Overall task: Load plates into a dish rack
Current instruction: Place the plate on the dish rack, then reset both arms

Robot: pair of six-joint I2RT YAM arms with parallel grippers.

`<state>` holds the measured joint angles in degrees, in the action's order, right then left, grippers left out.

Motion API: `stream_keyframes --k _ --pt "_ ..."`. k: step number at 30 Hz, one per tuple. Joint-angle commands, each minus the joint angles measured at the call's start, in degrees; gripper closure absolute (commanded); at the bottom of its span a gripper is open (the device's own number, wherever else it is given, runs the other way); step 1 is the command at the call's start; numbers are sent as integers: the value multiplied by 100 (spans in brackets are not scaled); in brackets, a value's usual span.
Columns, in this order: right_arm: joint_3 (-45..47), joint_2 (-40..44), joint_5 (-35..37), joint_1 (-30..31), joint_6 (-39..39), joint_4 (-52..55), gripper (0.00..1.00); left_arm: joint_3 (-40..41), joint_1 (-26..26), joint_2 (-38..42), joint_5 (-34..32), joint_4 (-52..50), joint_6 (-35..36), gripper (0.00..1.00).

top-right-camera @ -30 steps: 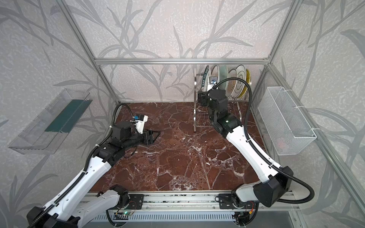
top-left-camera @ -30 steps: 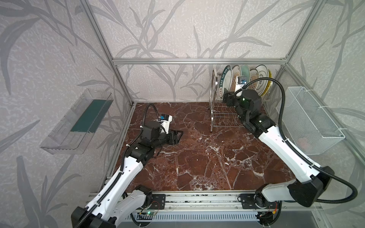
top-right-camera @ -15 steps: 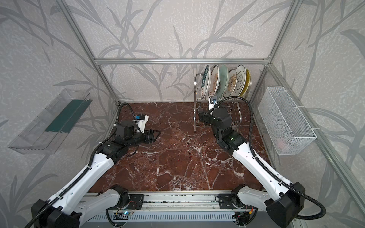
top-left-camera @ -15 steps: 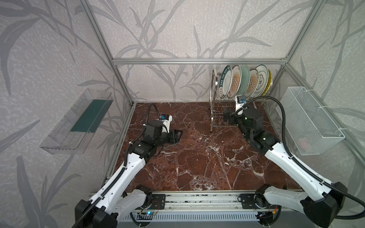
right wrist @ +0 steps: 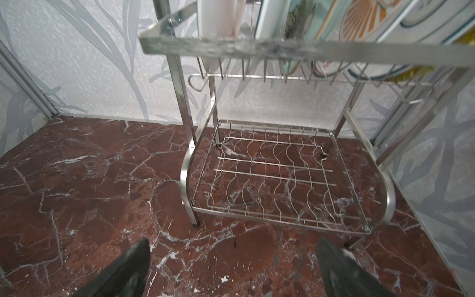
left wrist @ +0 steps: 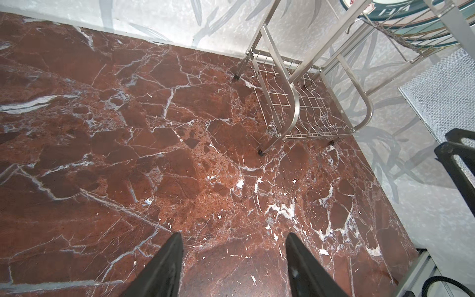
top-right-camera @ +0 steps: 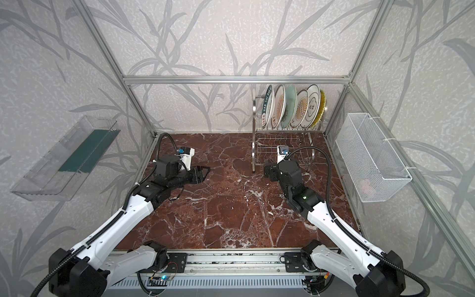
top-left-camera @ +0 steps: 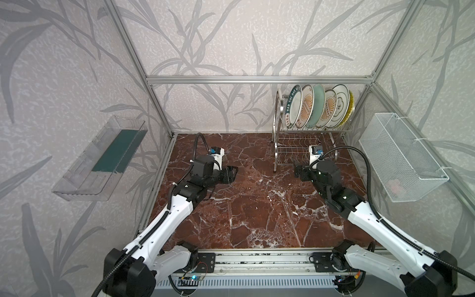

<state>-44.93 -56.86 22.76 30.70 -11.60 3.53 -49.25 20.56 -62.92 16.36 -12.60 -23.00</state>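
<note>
– Plates (top-left-camera: 318,106)? Where are they?
– All six stand on the top shelf of the dish rack (top-left-camera: 276,144), up behind my right pincer (top-left-camera: 297,169). It is wide apart, empty. My left pincer (top-left-camera: 231,174), apart and empty too, is far off.

We note white link shells and black joint housings on the left arm (top-left-camera: 177,208) and right arm (top-left-camera: 380,228). Black corrugated cables (top-left-camera: 369,177) follow both; the left gripper (top-left-camera: 233,174) and right gripper (top-left-camera: 296,168) are likewise black.
</note>
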Motion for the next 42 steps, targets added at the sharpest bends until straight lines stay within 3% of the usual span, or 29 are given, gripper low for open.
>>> stream_keyframes --k 1,19,27,31,42 --pt "244 257 -222 -211 -427 90 1 176 -25 -84 -89 397 -109 38" --pt "1446 609 -1216 -1466 -537 -562 1 690 -52 -292 -572 951 -197 35" --pt "1592 520 -1395 -1722 -546 -734 1 524 -95 -423 -819 793 -156 21" --pt "1575 446 -1476 -1829 -547 -768 1 498 -130 -480 -932 748 -159 2" --pt "1540 362 -1535 -2128 -497 -809 1 431 -192 -486 -1624 644 -59 1"
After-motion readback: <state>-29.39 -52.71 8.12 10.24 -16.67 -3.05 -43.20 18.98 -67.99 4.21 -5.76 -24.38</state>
